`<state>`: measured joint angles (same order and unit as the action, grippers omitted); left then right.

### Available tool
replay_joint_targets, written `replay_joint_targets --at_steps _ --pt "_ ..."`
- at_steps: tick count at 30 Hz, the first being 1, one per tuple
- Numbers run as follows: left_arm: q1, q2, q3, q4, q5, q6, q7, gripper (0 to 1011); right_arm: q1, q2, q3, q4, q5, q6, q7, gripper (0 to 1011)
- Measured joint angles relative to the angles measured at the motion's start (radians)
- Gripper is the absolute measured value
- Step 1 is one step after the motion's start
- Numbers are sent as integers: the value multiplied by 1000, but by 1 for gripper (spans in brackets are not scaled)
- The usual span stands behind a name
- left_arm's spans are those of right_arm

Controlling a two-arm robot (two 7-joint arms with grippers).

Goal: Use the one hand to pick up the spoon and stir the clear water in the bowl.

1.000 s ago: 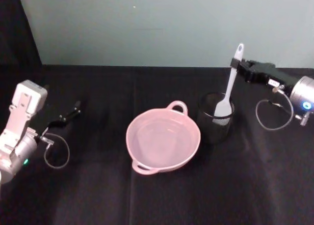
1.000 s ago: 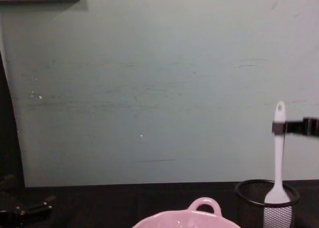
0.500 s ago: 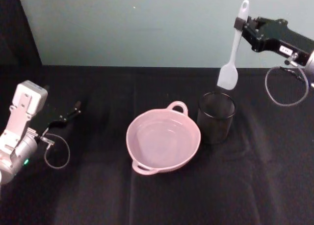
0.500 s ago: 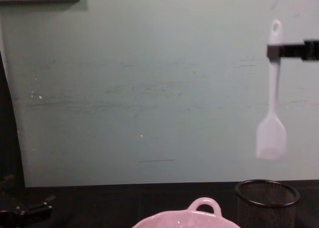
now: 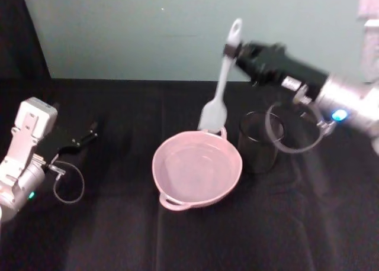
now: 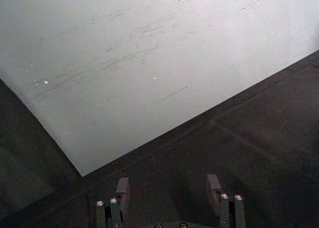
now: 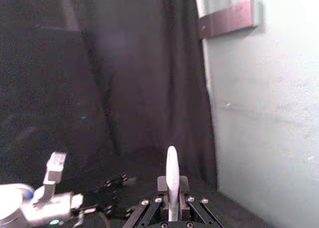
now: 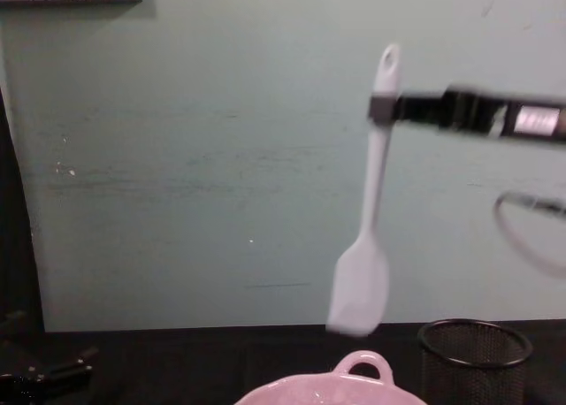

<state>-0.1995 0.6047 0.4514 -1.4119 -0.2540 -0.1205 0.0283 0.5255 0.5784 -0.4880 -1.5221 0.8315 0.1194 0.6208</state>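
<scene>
Nearest the robot, the black cloth of the table [image 5: 177,235] lies bare in front of the pale pink bowl [image 5: 197,171], which sits upright near the middle with one loop handle on its near rim and another on its far rim. At the robot's left, well apart from the bowl, the left gripper [image 5: 89,131] rests low over the cloth. In the left wrist view its two fingers [image 6: 122,187] stand apart with nothing between them. Just beside the bowl on the robot's right stands a black wire-mesh cup [image 5: 259,142], upright, and close to the bowl's rim. The white spoon [image 5: 220,84] hangs in the air, head down, its handle leaning a little so that the tip lies farther to the right than the head. In the head view its flat head sits over the bowl's far rim by the loop handle, and the chest view shows it clear above that handle, not touching it. The right gripper [image 5: 231,49] reaches in from the robot's right above the cup, its fingers clamped on the handle just below the oval hole at the tip. In the right wrist view the handle's tip stands up between the closed fingers. Behind everything rises the pale green wall [image 5: 130,34].
</scene>
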Motion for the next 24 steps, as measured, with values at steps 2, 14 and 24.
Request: replay_joint_targets --at_steps 2,14,24 --pt "0 0 0 0 0 0 0 1011 -6 -24 -28 45 -9 -38 33 121" --pt "0 0 0 0 0 0 0 1011 -67 -70 -96 159 -141 -226 120 121" --pt "0 0 0 0 0 0 0 1011 -88 -116 -117 176 -203 -286 144 121"
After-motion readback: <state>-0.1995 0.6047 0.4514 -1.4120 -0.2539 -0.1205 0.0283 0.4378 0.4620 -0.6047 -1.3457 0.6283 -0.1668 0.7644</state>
